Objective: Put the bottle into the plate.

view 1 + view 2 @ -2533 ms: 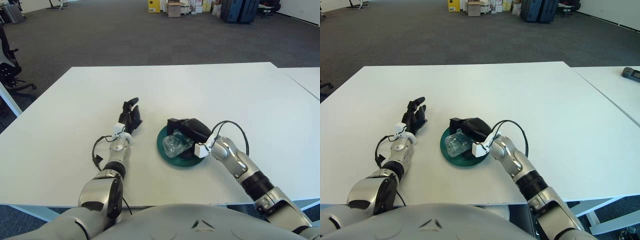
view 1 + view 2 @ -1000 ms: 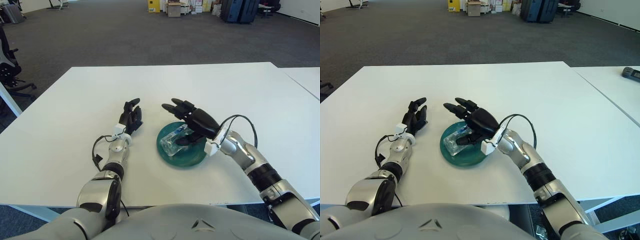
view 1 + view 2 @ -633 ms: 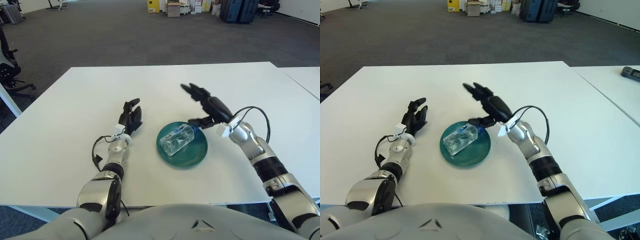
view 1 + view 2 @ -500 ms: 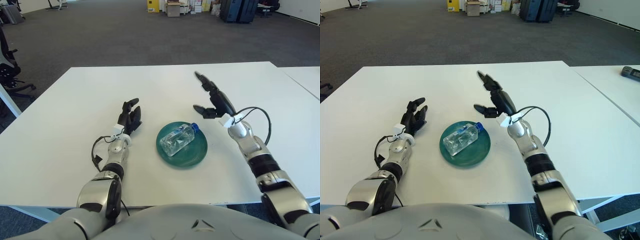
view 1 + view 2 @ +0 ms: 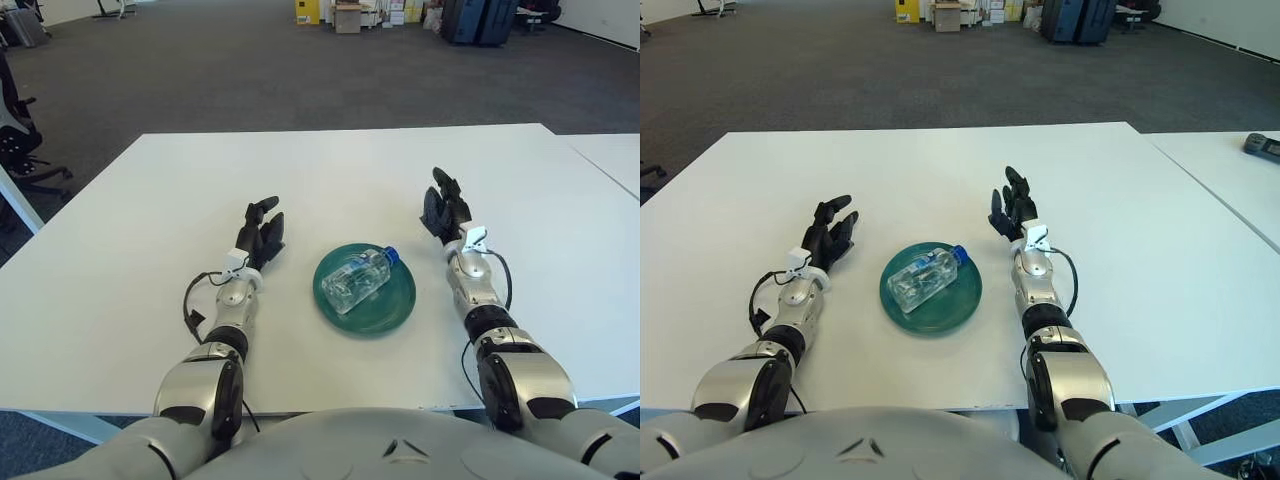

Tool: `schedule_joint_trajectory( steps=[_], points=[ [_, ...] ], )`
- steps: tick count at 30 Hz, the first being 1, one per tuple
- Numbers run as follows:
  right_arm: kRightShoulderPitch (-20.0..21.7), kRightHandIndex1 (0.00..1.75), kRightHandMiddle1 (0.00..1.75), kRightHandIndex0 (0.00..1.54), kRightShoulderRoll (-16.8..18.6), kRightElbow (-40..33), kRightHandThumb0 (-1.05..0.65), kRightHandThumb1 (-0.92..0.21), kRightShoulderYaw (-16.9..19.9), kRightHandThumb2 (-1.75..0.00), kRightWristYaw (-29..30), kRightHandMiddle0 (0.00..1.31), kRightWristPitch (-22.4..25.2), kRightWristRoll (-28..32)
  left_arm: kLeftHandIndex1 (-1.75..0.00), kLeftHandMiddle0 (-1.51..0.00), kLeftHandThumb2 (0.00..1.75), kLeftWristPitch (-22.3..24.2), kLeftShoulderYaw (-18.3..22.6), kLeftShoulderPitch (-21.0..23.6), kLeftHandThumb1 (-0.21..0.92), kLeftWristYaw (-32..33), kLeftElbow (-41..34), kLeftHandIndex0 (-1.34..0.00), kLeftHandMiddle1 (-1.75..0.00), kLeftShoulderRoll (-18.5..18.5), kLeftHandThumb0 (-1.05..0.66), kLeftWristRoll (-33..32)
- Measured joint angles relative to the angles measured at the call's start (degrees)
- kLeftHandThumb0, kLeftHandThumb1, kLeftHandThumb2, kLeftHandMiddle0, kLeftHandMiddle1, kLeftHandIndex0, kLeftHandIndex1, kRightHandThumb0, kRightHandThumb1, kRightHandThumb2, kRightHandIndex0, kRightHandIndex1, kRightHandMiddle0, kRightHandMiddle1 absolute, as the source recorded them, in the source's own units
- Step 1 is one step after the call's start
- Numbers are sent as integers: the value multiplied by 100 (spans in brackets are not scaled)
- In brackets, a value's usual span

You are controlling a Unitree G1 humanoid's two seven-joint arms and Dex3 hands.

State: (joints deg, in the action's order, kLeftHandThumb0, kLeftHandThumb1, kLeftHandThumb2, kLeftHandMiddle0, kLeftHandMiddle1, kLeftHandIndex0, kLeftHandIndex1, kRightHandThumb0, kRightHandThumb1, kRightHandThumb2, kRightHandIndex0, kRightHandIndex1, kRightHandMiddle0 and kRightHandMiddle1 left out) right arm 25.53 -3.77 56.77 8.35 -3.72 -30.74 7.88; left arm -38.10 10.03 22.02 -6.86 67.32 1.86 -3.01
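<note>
A clear plastic bottle (image 5: 356, 279) with a blue cap lies on its side inside the dark green plate (image 5: 391, 308), cap pointing to the far right. My right hand (image 5: 444, 211) shows to the right of the plate, fingers stretched out and holding nothing, well apart from the bottle. On the plate's left side, my left hand (image 5: 260, 230) shows with its fingers extended too, holding nothing.
The white table (image 5: 150, 190) spreads around the plate, and a second white table (image 5: 612, 155) adjoins it on the right. A dark device (image 5: 1263, 146) lies on that second table. Boxes and cases (image 5: 400, 15) stand far back on the carpet.
My right hand let go of the bottle, lifted off the plate and swung out to the right, staying raised beside the plate. The bottle stays lying in the plate. The left hand has not moved.
</note>
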Motion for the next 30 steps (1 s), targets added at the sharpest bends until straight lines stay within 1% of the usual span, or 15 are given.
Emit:
schedule_joint_trajectory(
  steps=[7, 12, 22, 30],
  points=[
    [79, 11, 93, 45, 122, 278, -75, -92, 185, -89, -285, 0, 138, 163, -106, -50, 61, 2, -6, -2, 92, -1, -10, -4, -18, -1, -71, 0],
    [154, 12, 96, 48, 162, 565, -76, -92, 236, -90, -342, 0, 224, 164, -107, -51, 61, 4, -8, -3, 92, -1, -18, -6, -19, -4, -70, 0],
    [501, 10, 93, 47, 124, 1154, -79, -92, 303, -93, -374, 0, 271, 60, -104, -50, 64, 0, -11, -15, 92, -1, -28, -3, -20, -7, -71, 2],
    [515, 10, 91, 46, 118, 1345, -80, -92, 295, -94, -374, 0, 214, -69, -104, -49, 69, 0, -21, -35, 92, -2, -63, -1, -21, -6, -74, 5]
  ],
)
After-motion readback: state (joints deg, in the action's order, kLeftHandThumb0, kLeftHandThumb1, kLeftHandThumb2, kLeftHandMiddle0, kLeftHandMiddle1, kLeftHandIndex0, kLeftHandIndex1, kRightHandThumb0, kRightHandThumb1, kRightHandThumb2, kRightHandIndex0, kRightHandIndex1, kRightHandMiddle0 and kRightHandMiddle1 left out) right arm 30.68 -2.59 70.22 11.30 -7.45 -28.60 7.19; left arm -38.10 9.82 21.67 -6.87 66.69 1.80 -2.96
